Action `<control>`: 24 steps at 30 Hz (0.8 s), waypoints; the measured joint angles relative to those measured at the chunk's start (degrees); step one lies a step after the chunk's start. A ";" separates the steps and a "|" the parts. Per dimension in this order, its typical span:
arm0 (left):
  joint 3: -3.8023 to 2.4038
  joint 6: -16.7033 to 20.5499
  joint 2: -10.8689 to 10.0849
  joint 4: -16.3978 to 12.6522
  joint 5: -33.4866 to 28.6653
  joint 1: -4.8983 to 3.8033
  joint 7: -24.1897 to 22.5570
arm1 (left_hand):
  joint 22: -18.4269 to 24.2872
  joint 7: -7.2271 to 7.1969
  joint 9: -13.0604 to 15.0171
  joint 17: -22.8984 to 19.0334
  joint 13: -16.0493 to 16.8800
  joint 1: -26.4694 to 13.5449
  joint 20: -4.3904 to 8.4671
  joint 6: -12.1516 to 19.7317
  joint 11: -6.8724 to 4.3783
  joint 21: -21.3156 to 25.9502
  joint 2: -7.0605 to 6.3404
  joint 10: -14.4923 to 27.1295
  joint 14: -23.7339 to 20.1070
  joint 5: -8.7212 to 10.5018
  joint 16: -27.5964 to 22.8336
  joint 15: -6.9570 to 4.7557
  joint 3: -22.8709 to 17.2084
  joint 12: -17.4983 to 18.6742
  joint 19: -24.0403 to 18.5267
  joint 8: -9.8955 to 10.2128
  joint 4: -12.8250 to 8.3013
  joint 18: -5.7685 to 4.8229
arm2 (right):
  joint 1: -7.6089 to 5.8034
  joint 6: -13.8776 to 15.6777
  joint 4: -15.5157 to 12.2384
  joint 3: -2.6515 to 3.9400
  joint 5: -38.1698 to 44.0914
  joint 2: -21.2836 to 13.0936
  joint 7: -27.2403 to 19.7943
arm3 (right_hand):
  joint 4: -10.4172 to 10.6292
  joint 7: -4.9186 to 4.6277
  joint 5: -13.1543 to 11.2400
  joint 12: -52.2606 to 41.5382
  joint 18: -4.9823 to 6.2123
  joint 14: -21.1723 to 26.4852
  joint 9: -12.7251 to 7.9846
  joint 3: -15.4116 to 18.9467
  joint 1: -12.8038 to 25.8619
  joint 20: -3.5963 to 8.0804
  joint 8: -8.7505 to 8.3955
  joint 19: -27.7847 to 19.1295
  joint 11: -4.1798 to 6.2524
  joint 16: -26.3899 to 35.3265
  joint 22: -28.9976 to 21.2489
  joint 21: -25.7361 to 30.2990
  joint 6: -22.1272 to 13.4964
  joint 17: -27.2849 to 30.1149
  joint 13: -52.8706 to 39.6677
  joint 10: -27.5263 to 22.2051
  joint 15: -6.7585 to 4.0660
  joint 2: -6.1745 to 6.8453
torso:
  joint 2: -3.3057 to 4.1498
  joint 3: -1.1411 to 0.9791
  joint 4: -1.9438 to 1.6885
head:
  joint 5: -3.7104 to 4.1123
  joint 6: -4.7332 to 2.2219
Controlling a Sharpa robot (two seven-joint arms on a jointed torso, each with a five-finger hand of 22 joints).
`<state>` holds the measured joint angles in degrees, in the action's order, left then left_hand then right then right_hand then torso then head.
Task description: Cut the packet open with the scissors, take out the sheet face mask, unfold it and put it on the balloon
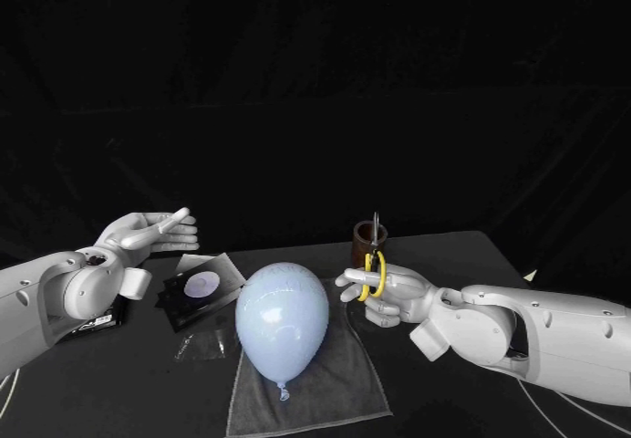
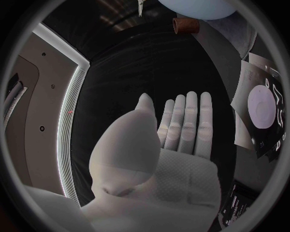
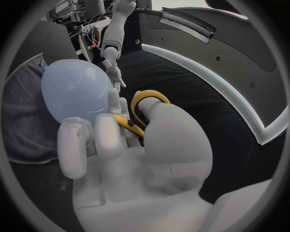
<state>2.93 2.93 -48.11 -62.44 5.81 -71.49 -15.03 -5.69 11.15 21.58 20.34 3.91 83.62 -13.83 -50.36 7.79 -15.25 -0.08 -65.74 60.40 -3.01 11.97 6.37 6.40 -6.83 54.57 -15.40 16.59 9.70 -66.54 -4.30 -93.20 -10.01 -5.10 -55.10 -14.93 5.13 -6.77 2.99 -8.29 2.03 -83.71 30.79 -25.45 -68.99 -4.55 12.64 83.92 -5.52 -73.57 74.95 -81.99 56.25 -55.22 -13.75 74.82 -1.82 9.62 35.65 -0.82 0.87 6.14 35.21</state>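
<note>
Beside the balloon [image 1: 280,315], on the robot's right-arm side, the head view shows the right hand [image 1: 388,294] with its fingers closed round the yellow loops of the scissors [image 1: 375,274]. Their thin blades run up across a brown holder [image 1: 369,239] just behind the balloon; whether they stand in it or merely pass in front cannot be told. The balloon lies on a grey towel [image 1: 315,388]. On the balloon's other side the dark packet [image 1: 197,287] lies flat on the table. Beyond it the left hand [image 1: 151,233] hangs in the air, fingers stretched out, holding nothing.

In the left wrist view the left hand [image 2: 178,145] shows a bare palm and straight fingers. The packet [image 2: 263,113] lies apart from it, between it and the balloon [image 2: 202,7].

In the right wrist view the right hand [image 3: 130,159] pinches the scissors [image 3: 148,104] by a yellow loop, with the balloon [image 3: 79,92] close beside on the towel [image 3: 24,125].

The task looks barely begun. The scissors are in hand and the packet seems whole, so the cutting, drawing out the mask, unfolding it and laying it on the balloon are all left.
</note>
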 measured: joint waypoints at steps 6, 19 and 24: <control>0.06 0.13 -0.06 -0.03 -0.02 0.03 -0.03 | 0.00 0.00 -0.01 -0.01 0.00 0.00 0.00 0.00 0.00 0.00 0.00 0.00 -0.21 0.00 0.00 -0.21 0.00 0.00 0.00 0.00 0.00 -0.02 | 0.40 0.20 0.27 0.02 -0.21 -0.01 0.22 | 0.86 2.24 0.00 -17.34 -0.02 -0.05 2.85 4.68 0.04 2.34 4.04 0.07 0.92 0.00 -0.01 0.00 3.01 0.30 -17.57 0.92 -2.17 0.35 | 0.01 0.01 0.00 | -0.02 0.23; 0.22 0.38 -0.07 0.05 -0.03 0.16 -0.03 | 0.10 -0.01 -0.22 -0.02 0.01 1.12 0.00 0.00 0.00 0.00 0.67 0.01 -0.41 0.00 -0.22 -0.01 0.15 0.62 0.00 0.20 -0.16 -0.04 | 1.26 2.06 1.21 0.02 0.10 0.11 1.15 | 5.37 2.21 -0.14 -23.38 -0.03 -0.29 7.57 13.96 1.53 2.50 10.50 0.07 0.93 -14.00 -0.05 -1.23 0.13 -19.67 -54.90 0.92 -2.52 -2.73 | 0.01 0.02 -0.02 | 0.23 0.55; 0.25 0.53 -0.07 0.05 0.00 0.17 0.03 | 0.15 0.01 -0.32 -0.02 0.01 1.75 0.00 -0.02 0.22 0.00 0.82 -0.21 -0.41 0.00 -0.22 -0.01 0.15 0.86 0.00 0.56 -0.16 -0.06 | 1.56 2.84 1.55 0.02 0.83 0.22 1.85 | 5.27 3.00 -0.14 -23.61 -0.05 -0.23 17.19 17.33 0.20 2.50 19.94 0.07 1.25 -16.23 -0.03 -1.03 0.32 -19.80 -55.16 1.24 -2.80 -3.14 | 0.01 0.02 -0.03 | 0.23 0.55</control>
<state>3.18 3.45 -48.18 -62.38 5.80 -71.31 -15.00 -5.54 11.16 21.27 20.33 3.92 85.37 -13.84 -50.38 8.00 -15.25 0.74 -65.94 59.99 -3.01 11.75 6.37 6.55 -5.96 54.57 -14.84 16.44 9.64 -64.98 -1.45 -91.65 -10.00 -4.27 -54.88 -13.07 10.40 -3.78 2.85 -31.90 1.98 -83.94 47.99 -8.12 -68.79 -2.05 32.58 83.99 -4.28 -89.80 74.92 -83.02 56.57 -75.02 -68.91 76.06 -4.62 6.48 35.66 -0.80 0.85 6.37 35.76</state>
